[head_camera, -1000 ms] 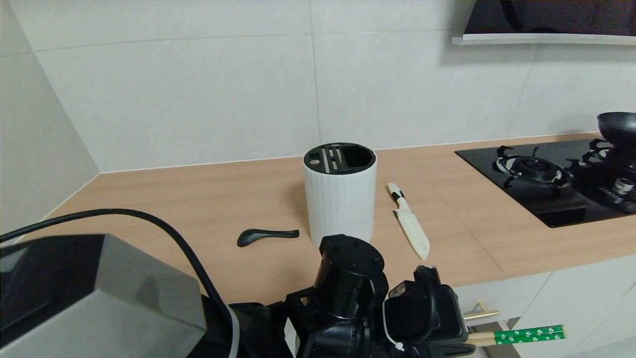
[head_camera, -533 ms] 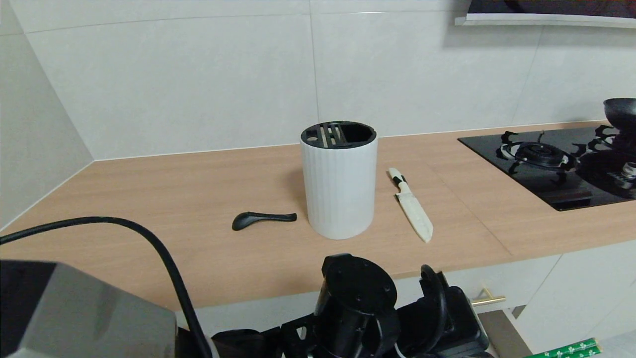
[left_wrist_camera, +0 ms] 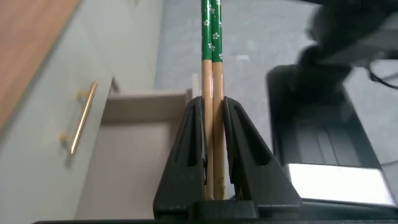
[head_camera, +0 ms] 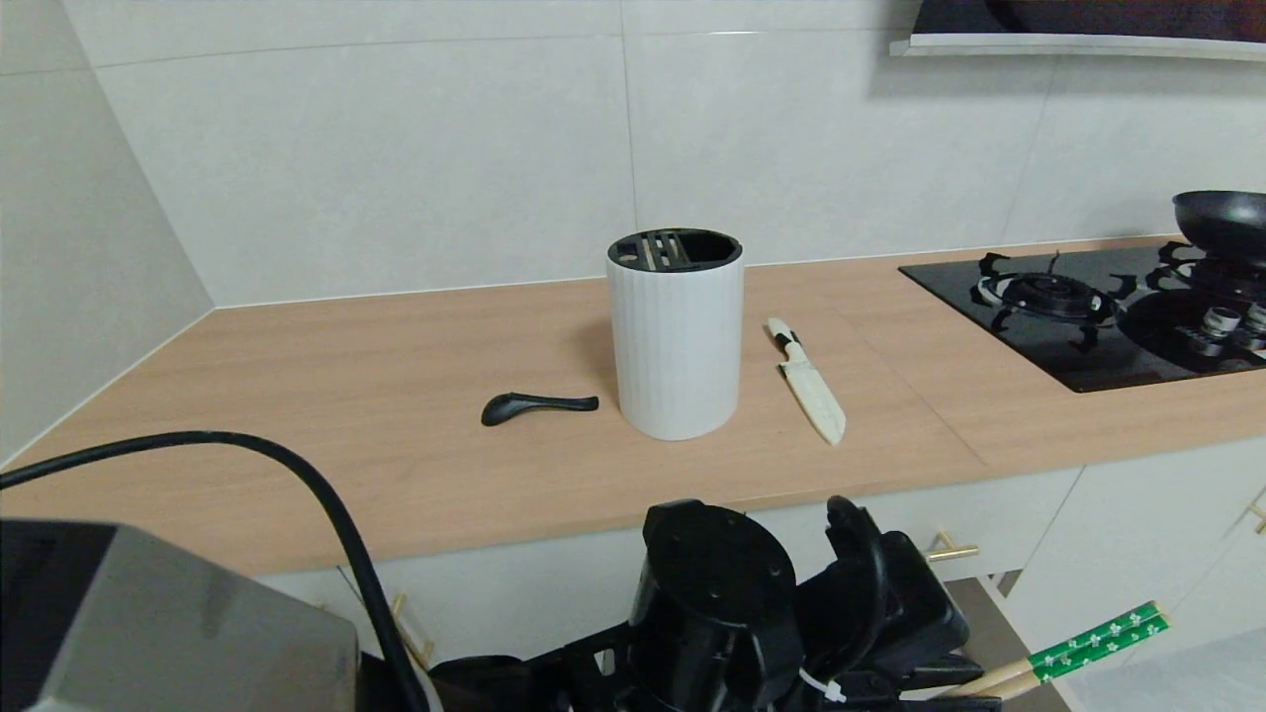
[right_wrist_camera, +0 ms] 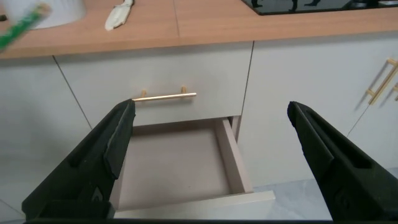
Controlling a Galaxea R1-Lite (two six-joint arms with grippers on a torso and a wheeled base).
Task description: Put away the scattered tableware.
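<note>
1. Two chopsticks [left_wrist_camera: 209,93], side by side and touching, are clamped between the fingers of the left tool [left_wrist_camera: 212,107].
2. They are held in the air in front of the cabinet fronts, off the surface [head_camera: 346,415] and higher than its front edge.
3. Their long axis runs straight out from the tool. The plain wooden ends sit in the grip and the green flowered ends point away, toward the robot's right and tilted slightly upward.
4. A second ago the pair lay nearly level; now it slants. The whole head view has also shifted, so the camera has moved. The spoon, holder and knife keep the same arrangement among themselves.
5. Cabinet fronts now show below the surface, which suggests the robot has drawn back from it, probably to stow the pair.
6. The right tool [right_wrist_camera: 210,109] has its fingers wide apart, holding nothing, above an open drawer [right_wrist_camera: 233,155] beneath a closed one with a brass handle [right_wrist_camera: 165,96].
7. On the surface a black spoon [head_camera: 534,405] lies just beside a white ribbed holder [head_camera: 676,336]. On the holder's other side a cream knife [head_camera: 809,396] lies with its blade toward the front edge.
8. Both look still to be put away.
</note>
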